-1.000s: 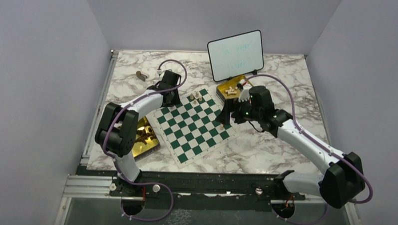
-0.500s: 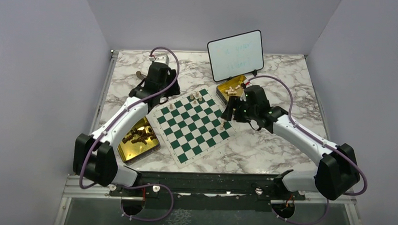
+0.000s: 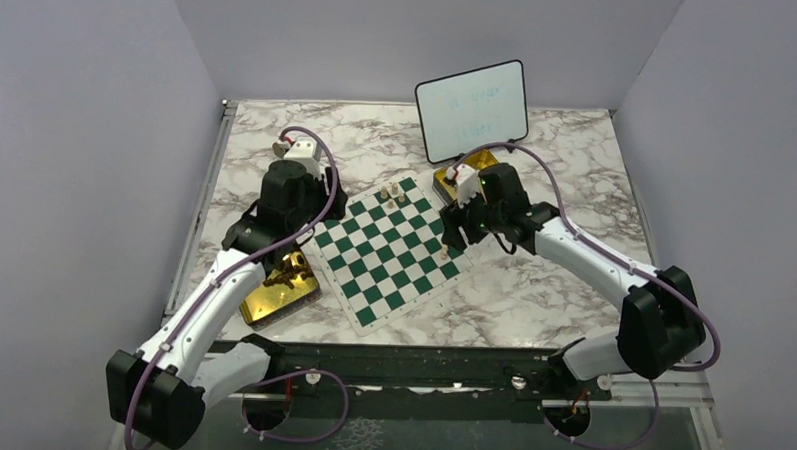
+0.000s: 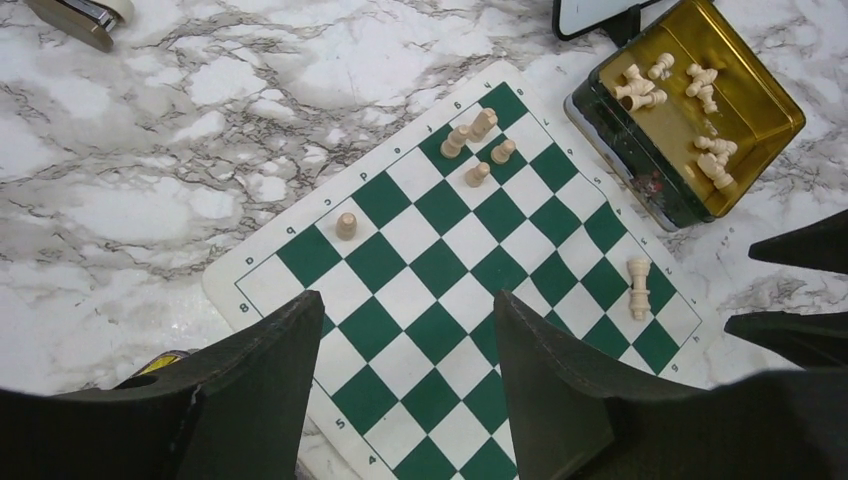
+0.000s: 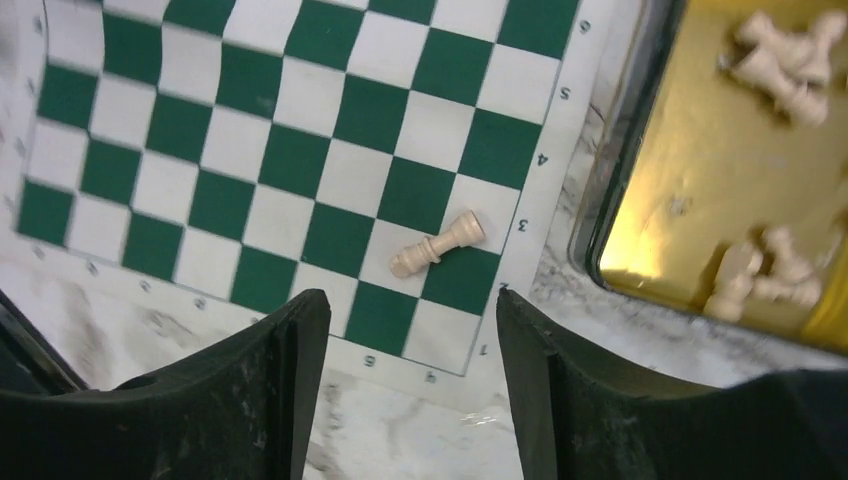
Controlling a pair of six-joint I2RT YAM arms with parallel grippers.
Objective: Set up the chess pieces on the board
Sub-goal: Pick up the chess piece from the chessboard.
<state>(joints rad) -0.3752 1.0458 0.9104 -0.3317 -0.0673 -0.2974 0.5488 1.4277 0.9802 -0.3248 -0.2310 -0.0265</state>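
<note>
The green and white board [image 3: 389, 250] lies angled on the marble table. Several pale chess pieces [image 4: 478, 150] stand near its far corner, and one pale pawn [image 4: 346, 225] stands alone on the left side. One pale piece [image 5: 437, 245] lies on its side near the right corner; it also shows in the left wrist view [image 4: 639, 287]. My left gripper [image 4: 405, 300] is open and empty above the board's left side. My right gripper [image 5: 410, 295] is open and empty above the board's right corner, just short of the fallen piece.
A gold tin [image 3: 466, 177] with loose pale pieces [image 5: 775, 55] sits off the board's far right edge. A gold tin [image 3: 277, 281] with dark pieces sits left of the board. A framed whiteboard [image 3: 472, 109] stands at the back. A small stapler-like object [image 4: 85, 12] lies far left.
My left arm has risen, staying near the left corner of the board. My right gripper has moved slightly down, staying at the right corner.
</note>
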